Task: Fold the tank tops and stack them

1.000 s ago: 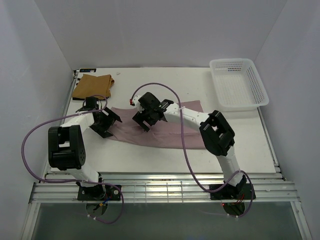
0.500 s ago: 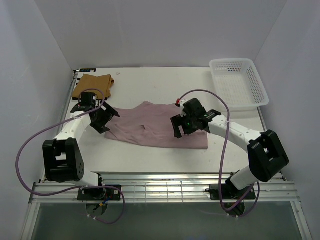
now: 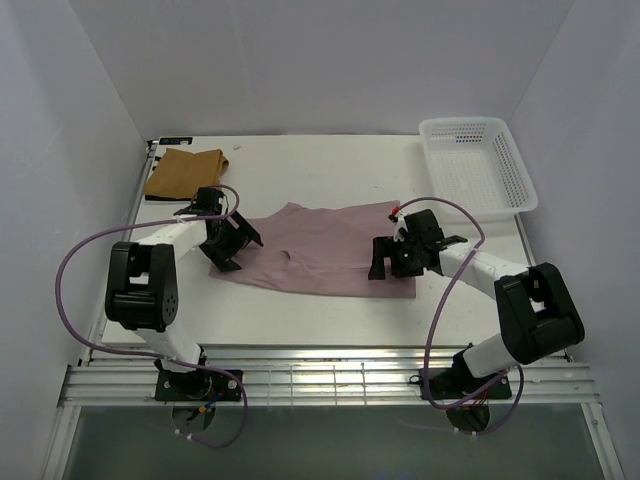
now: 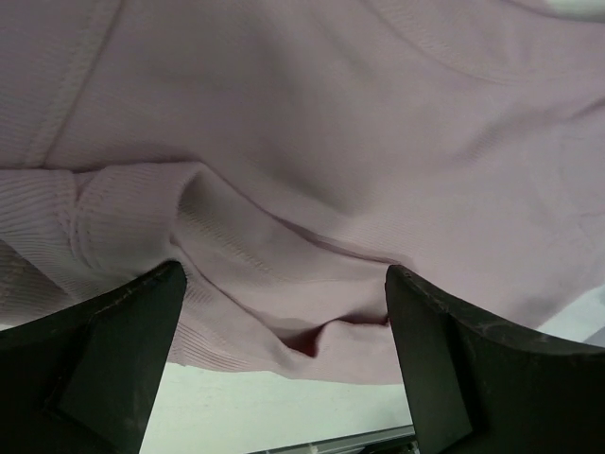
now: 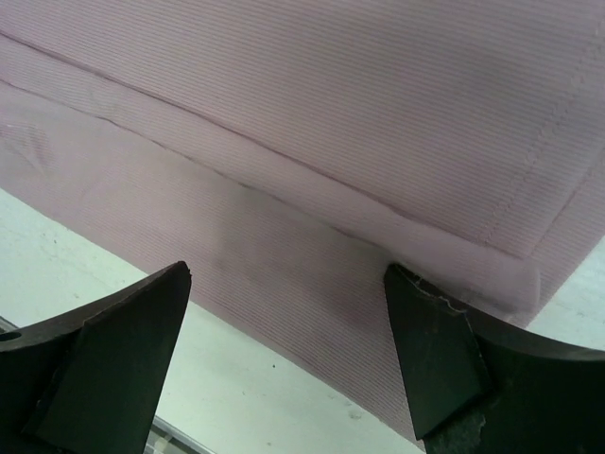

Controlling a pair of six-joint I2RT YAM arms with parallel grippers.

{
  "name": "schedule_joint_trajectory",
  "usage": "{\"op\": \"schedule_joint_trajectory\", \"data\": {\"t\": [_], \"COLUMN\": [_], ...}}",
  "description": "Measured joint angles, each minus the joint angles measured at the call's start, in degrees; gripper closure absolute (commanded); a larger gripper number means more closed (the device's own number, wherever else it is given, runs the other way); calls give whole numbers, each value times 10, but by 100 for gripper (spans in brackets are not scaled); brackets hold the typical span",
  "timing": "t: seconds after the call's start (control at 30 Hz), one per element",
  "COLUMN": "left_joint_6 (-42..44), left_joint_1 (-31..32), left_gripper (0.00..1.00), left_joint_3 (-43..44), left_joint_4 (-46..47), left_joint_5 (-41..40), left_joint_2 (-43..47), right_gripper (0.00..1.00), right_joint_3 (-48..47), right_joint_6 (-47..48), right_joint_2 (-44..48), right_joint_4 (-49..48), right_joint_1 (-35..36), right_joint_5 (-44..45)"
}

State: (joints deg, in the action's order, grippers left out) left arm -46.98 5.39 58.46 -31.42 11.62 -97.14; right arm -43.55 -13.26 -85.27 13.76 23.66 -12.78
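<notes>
Overhead, a pale dusty pink cloth tank top (image 3: 320,255) lies spread flat across the middle of the white tabletop (image 3: 320,165), flanked by two robot arms. The left end effector (image 3: 235,248) sits over the garment's left edge and the right end effector (image 3: 386,258) over its right edge. Both have their jaws spread wide, with nothing gripped.

A plain tan-brown cloth tank top (image 3: 185,172) lies folded at the far left corner, well apart from the pink one. A white plastic mesh basket (image 3: 468,121) stands at the far right. Only the top camera shows these two.

The wrist cameras add detail lost from above. The left one looks between its dark fingers (image 4: 104,359) at rumpled pink cloth, where a ribbed band curls into soft ridges beside a strip of bare tabletop. The right one frames smooth ribbed cloth between its fingers (image 5: 444,350). There an upper layer with a stitched hem lies over a lower layer, and its corner falls near the right finger. No view shows whether the fingertips touch the fabric.
</notes>
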Motion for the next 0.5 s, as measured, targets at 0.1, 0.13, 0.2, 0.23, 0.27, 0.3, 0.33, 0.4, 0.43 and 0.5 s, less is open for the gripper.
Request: {"op": "schedule_joint_trajectory", "data": {"t": [0.1, 0.13, 0.2, 0.23, 0.27, 0.3, 0.33, 0.4, 0.43, 0.5], "left_joint_6": [-5, -5, -5, -5, -6, -6, -6, -7, -7, -9], "left_joint_1": [-7, -10, -16, -19, -21, -22, -23, -23, -23, -23], "left_gripper": [2, 2, 2, 2, 2, 2, 2, 2, 2, 2], "left_joint_3": [-22, -31, -48, -57, -66, -75, -85, -108, -120, -148], "left_joint_4": [0, 0, 0, -1, -3, -5, -7, -19, -27, -47], "left_joint_5": [-17, -23, -27, -30, -33, -37, -39, -45, -47, -52], "left_joint_2": [13, 22, 37, 47, 56, 66, 76, 103, 118, 151], "right_gripper": [10, 10, 10, 10, 10, 10, 10, 10, 10, 10], "right_joint_3": [36, 51, 81, 96, 109, 121, 135, 159, 169, 182], "right_joint_6": [-15, -19, -27, -31, -34, -38, -43, -51, -55, -59], "right_joint_2": [20, 30, 50, 60, 72, 83, 96, 125, 140, 167], "right_joint_4": [-43, -60, -94, -108, -119, -125, -133, -134, -130, -110], "right_joint_1": [-16, -20, -23, -23, -23, -23, -23, -23, -23, -23], "right_joint_5": [-16, -20, -24, -26, -30, -35, -40, -53, -59, -70]}}
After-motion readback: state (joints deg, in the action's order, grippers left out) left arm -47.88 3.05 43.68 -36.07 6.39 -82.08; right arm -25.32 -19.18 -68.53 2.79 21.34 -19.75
